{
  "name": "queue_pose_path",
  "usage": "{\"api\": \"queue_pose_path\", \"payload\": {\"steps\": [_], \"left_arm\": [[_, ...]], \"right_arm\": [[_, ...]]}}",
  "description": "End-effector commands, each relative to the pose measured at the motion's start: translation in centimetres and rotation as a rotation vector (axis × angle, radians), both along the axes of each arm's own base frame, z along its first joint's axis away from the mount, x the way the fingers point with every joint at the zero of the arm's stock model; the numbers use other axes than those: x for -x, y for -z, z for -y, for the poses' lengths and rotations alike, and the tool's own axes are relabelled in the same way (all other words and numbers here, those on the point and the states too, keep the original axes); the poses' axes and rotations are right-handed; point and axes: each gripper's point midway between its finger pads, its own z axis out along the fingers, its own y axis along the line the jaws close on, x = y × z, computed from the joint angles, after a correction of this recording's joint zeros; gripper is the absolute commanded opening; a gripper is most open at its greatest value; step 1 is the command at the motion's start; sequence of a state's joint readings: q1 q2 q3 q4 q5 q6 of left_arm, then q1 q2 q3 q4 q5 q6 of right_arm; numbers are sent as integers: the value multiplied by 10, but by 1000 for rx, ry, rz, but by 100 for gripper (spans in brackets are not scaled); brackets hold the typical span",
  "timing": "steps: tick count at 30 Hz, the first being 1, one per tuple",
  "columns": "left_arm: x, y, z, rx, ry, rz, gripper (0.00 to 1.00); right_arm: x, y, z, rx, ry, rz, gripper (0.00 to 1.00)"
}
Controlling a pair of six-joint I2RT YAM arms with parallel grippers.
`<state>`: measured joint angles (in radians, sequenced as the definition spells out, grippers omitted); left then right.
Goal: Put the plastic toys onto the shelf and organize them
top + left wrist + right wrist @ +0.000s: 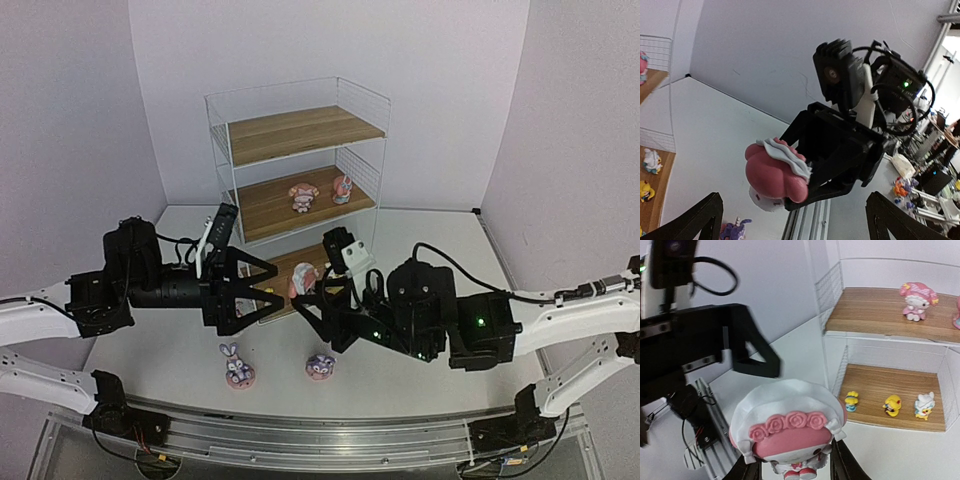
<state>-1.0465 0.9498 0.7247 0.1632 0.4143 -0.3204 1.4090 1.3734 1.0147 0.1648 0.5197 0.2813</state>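
We see a white table (430, 228) spread beneath the left claw (272, 290) and the right claw (308, 292). Beyond them rises a pale lilac wall (300, 40). Behind them, along the table's near edge, runs a metal rail (330, 440). Far past the right claw we glimpse a cluttered bench (912, 197).

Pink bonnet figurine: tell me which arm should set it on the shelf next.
Right. The right gripper is shut on the pink bonnet figurine, with the shelf ahead in its wrist view. The left gripper is open and holds nothing.
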Motion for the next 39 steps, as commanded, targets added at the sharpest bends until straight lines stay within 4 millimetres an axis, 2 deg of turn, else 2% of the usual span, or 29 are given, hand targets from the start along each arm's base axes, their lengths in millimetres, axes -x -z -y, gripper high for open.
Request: {"api": "queue_pose_path", "payload": {"steps": [1,3,6,8,14,23,39], "left_arm": [[-56,-20,-52,-10,-455,-99,100],[-73,-9,-80,-22,-634,-164,100],[-84,10,-114,-26,-803,-239,100],[-82,18,-126,-17,-831,-264,100],[-76,27,-161,19,-918,-316,100],[-65,22,-176,43,-903,-304,100],[-55,24,-187,41,-878,-296,100]], "right_arm": [[-52,-24,-7,-67,72,74,0],[-68,-29,-15,-61,81,134,0],[-89,-32,-30,-55,92,182,0],[-101,-39,-38,-67,102,213,0],[-130,-45,-55,-104,116,230,0],[-160,-39,-73,-120,151,242,0],[-180,-34,-85,-95,227,315,4]]}}
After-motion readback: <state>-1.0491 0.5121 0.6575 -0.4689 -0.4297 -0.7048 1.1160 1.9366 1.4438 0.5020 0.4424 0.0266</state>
